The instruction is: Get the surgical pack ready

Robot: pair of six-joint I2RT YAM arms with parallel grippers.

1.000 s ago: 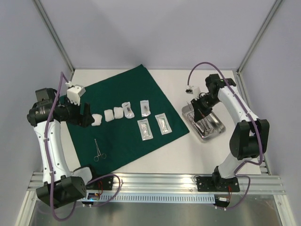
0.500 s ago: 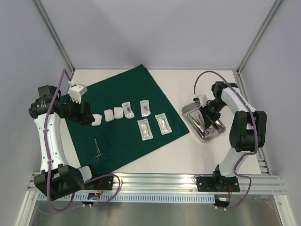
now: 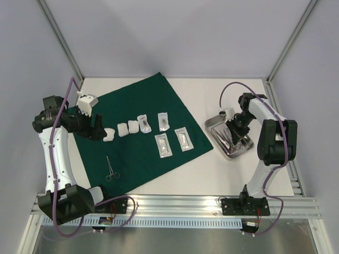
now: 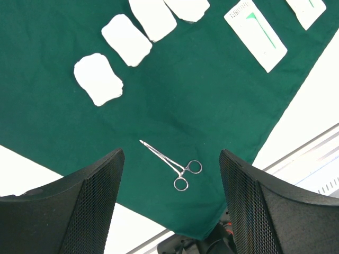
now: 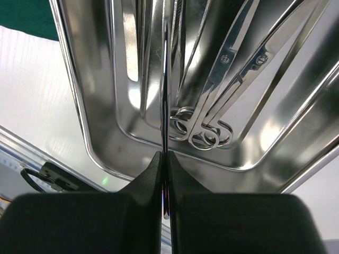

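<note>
Forceps [image 3: 112, 168] lie nearest on the green cloth [image 3: 143, 100], with pouches [image 3: 163, 144] and gauze pads [image 3: 122, 130] beyond. Left gripper [image 3: 98, 128] hovers over the cloth's left edge — jaws apart, empty. Right gripper [image 5: 164, 156], down in the steel tray [image 5: 95, 106], is pinched on a thin instrument [image 5: 164, 79] — seen edge-on.

A cloth [image 3: 143, 100] is spread over the table's [image 3: 212, 174] left half, with gauze pads [image 3: 122, 130] rowed across its middle, pouches [image 3: 163, 145] to their right, forceps [image 3: 112, 169] nearer the front edge, and a tray [image 3: 212, 128] holding instruments [image 5: 212, 90] set toward the right edge.
</note>
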